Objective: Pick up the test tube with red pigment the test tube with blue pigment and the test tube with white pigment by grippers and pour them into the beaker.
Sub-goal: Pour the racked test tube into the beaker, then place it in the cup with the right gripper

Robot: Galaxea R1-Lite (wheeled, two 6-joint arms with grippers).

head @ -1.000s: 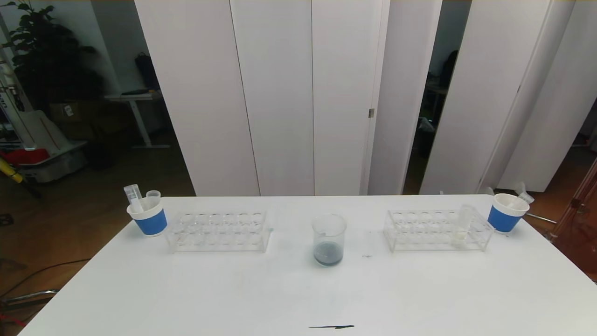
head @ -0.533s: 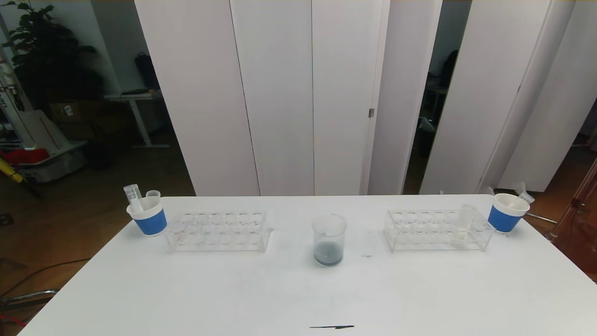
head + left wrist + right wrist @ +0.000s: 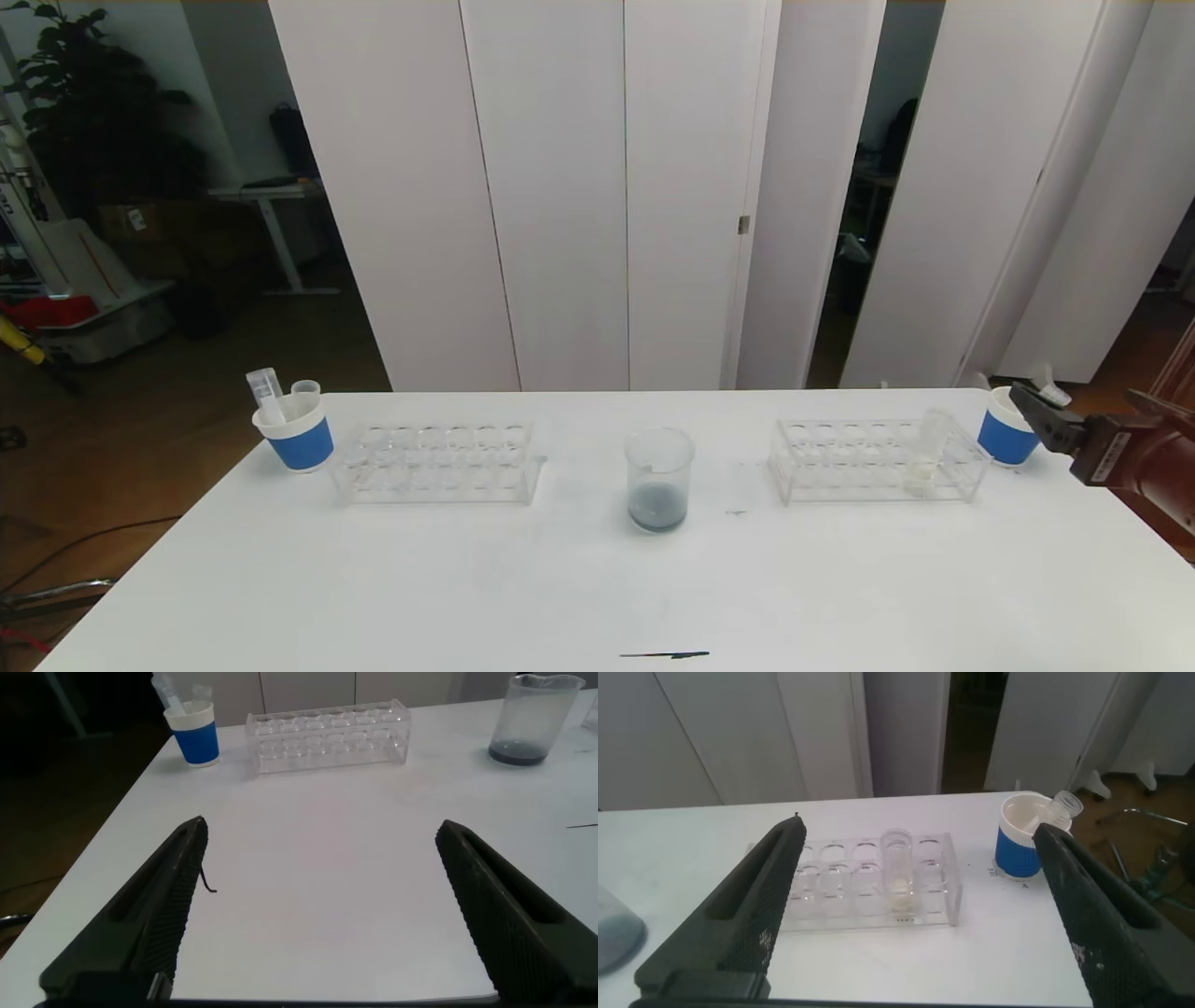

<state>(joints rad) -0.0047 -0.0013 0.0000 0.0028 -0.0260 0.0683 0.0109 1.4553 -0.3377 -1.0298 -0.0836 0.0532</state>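
The test tube with white pigment (image 3: 927, 450) stands upright near the right end of the right clear rack (image 3: 840, 462); it also shows in the right wrist view (image 3: 898, 873). The beaker (image 3: 659, 481) stands mid-table with dark grey-blue liquid at its bottom, and shows in the left wrist view (image 3: 529, 719). My right gripper (image 3: 1074, 394) is open and empty at the table's right edge, by the right cup, facing the rack (image 3: 920, 829). My left gripper (image 3: 320, 824) is open and empty over the near left of the table. No tube with blue or red pigment is in view.
A blue-banded paper cup (image 3: 297, 437) holding two empty-looking tubes stands at the far left beside an empty clear rack (image 3: 434, 462). Another blue-banded cup (image 3: 1001, 437) with a tube stands at the far right. A dark streak (image 3: 665, 654) lies near the front edge.
My right gripper has come into the head view from the right edge, next to the right cup. The objects on the table have not moved.
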